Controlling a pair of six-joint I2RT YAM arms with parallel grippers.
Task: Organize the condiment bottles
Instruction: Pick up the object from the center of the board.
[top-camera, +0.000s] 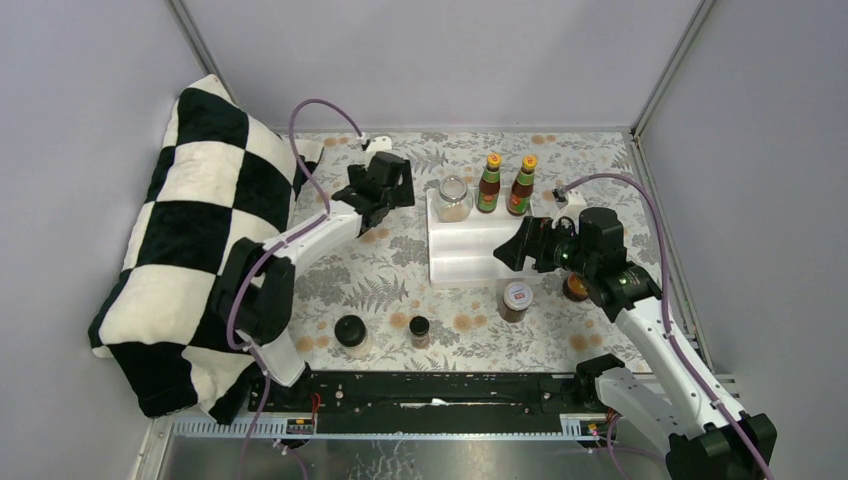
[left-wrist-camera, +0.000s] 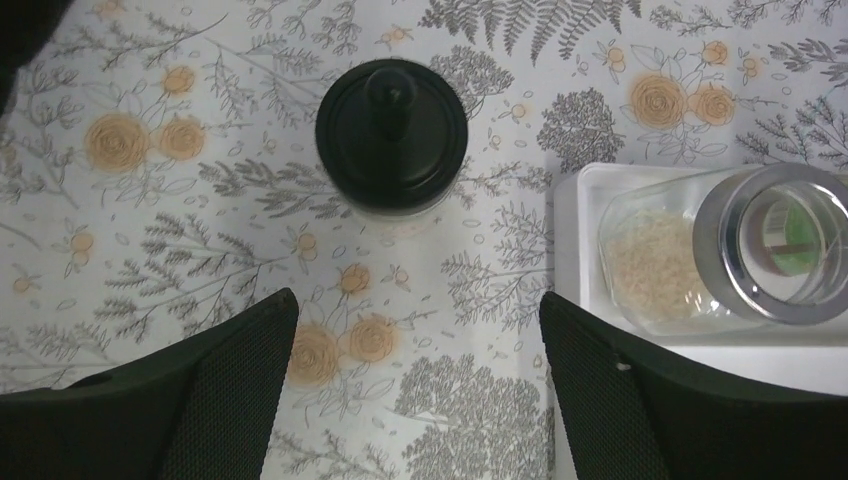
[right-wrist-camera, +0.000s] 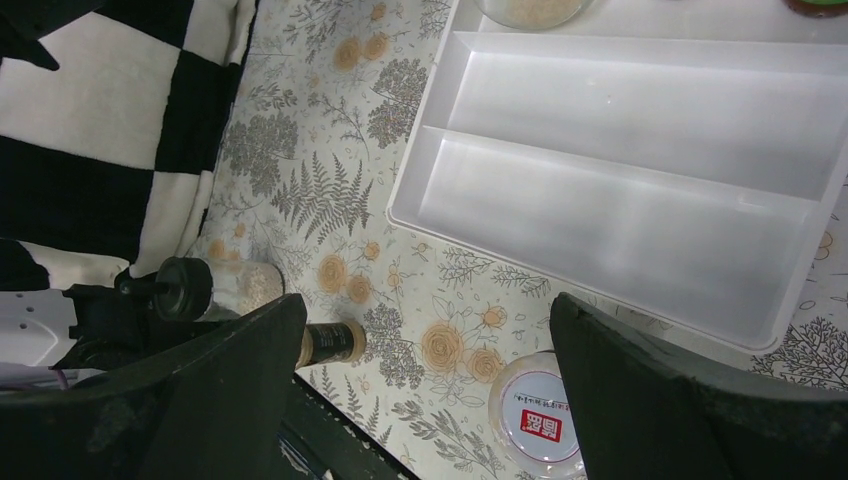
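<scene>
along the left edge of the worktop a checkered cushion (top-camera: 190, 250) crowds in. just right of it, toward the far edge, the left gripper (left-wrist-camera: 417, 312) hangs with its jaws spread wide and nothing in them, over a black-lidded jar (left-wrist-camera: 391, 135) standing on the cloth just beside the white tray (top-camera: 470, 262). i'd say it is lining up to fetch that jar. the next move calls for coming down with a finger on either side of the lid, kept off the tray wall. in the tray's far row stand a clear-lidded jar (top-camera: 453, 197) and two red-sauce bottles (top-camera: 489, 183); the two nearer rows are bare. the right gripper (right-wrist-camera: 428, 310), also released and empty, hovers at the tray's right end, with a white-lidded jar (top-camera: 516, 298) near it. by the near edge a black-topped shaker (top-camera: 350, 333) and a small black-capped bottle (top-camera: 419, 330) wait with open cloth around them.
</scene>
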